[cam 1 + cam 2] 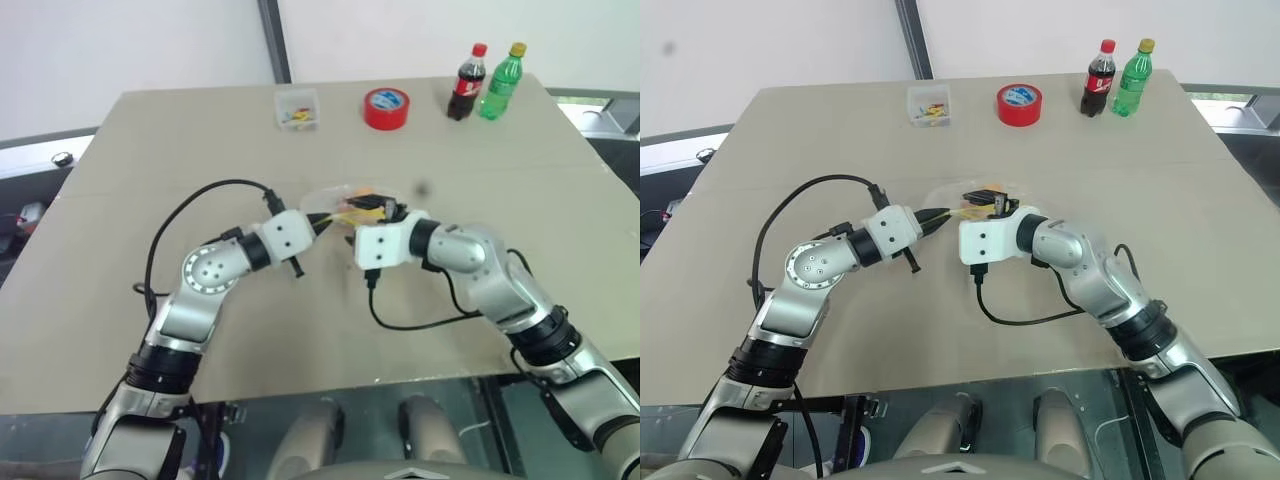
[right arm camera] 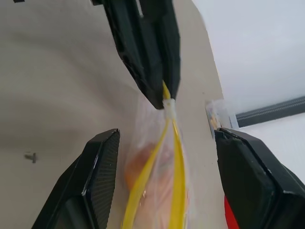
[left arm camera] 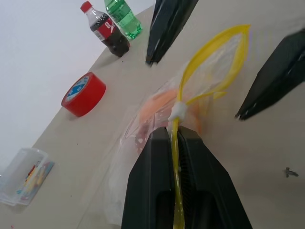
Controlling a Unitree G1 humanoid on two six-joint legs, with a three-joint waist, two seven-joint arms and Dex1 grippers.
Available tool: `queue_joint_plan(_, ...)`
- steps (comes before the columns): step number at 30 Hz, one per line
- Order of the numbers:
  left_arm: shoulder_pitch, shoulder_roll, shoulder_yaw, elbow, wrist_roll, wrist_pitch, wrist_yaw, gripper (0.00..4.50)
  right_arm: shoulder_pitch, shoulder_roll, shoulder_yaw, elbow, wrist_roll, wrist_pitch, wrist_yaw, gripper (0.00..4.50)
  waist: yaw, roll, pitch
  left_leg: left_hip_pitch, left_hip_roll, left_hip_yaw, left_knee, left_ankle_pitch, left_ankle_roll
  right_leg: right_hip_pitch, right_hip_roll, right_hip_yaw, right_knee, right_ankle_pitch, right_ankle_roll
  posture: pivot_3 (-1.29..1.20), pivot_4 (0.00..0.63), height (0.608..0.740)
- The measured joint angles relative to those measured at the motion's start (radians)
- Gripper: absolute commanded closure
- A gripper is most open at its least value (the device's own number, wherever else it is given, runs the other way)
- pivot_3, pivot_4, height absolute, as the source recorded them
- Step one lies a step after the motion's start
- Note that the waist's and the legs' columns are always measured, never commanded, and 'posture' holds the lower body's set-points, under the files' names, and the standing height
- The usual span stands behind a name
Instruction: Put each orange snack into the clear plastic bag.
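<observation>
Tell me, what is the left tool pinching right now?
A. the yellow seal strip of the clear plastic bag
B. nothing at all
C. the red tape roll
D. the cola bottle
A: in the left wrist view the left tool is shut on the yellow seal strip of the clear plastic bag, which holds something orange.

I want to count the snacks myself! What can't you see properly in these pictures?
- Snacks: an orange blur inside the bag; crinkly plastic hides how many, in both wrist views.
- Small box: its coloured bits are too small to name in the eye views.
- Bag in the eye views: mostly hidden behind the left gripper and right gripper.
</observation>
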State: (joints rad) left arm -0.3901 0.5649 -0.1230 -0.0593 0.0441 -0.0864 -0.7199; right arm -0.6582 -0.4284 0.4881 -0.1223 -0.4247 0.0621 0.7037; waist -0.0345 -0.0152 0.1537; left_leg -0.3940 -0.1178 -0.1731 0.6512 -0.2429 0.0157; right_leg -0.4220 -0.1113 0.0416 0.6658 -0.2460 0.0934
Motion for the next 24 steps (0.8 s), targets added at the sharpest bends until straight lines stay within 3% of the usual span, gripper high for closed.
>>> queue_joint_plan(2, 0.0, 0.0, 0.0, -0.005, 0.001, 0.01, 0.001, 4.5, -0.007, 0.005, 0.004, 0.027, -0.007, -0.017, -0.005, 2.1, -0.001, 0.0, 0.0, 0.0, 0.0, 0.0, 0.0, 0.0, 0.0, 0.0, 0.0, 0.0, 0.0, 0.0, 0.0, 0.0, 0.15, 0.74)
queue_joint_plan(5, 0.0, 0.0, 0.0, -0.013, 0.002, 0.015, 0.004, 4.5, -0.024, 0.011, 0.006, 0.065, -0.024, -0.052, -0.012, 2.1, -0.005, 0.0, 0.0, 0.0, 0.0, 0.0, -0.001, 0.0, 0.0, 0.0, 0.0, 0.0, 0.0, 0.0, 0.0, 0.0, 0.15, 0.74)
queue_joint_plan(7, 0.001, 0.0, 0.0, -0.018, 0.003, 0.017, 0.005, 4.5, -0.026, 0.014, 0.006, 0.072, -0.03, -0.069, -0.013, 2.53, -0.005, 0.0, 0.0, 0.0, 0.0, 0.0, -0.001, 0.0, 0.0, 0.0, 0.0, 0.0, -0.001, 0.0, 0.0, 0.0, 0.15, 0.74)
queue_joint_plan(8, 0.002, 0.0, 0.0, -0.02, 0.004, 0.018, 0.006, 4.5, -0.027, 0.02, 0.006, 0.085, -0.036, -0.079, -0.015, 3.12, -0.005, 0.0, 0.0, 0.0, 0.0, 0.0, -0.001, 0.0, 0.0, 0.0, 0.0, 0.0, -0.001, 0.0, 0.0, 0.0, 0.15, 0.74)
queue_joint_plan(9, 0.002, 0.0, 0.0, -0.02, 0.005, 0.019, 0.006, 4.5, -0.027, 0.022, 0.006, 0.09, -0.038, -0.083, -0.015, 3.35, -0.005, 0.0, 0.0, 0.0, 0.0, 0.0, -0.001, 0.0, 0.0, 0.0, 0.0, 0.0, -0.001, 0.0, 0.0, 0.0, 0.15, 0.74)
queue_joint_plan(24, 0.005, -0.002, 0.0, -0.03, 0.002, 0.05, 0.008, 4.5, -0.051, 0.049, 0.006, 0.105, -0.083, -0.147, -0.037, 3.35, -0.005, 0.0, 0.0, 0.0, 0.0, 0.0, -0.001, 0.0, 0.0, -0.001, 0.0, 0.0, -0.001, 0.0, 0.0, 0.0, 0.15, 0.74)
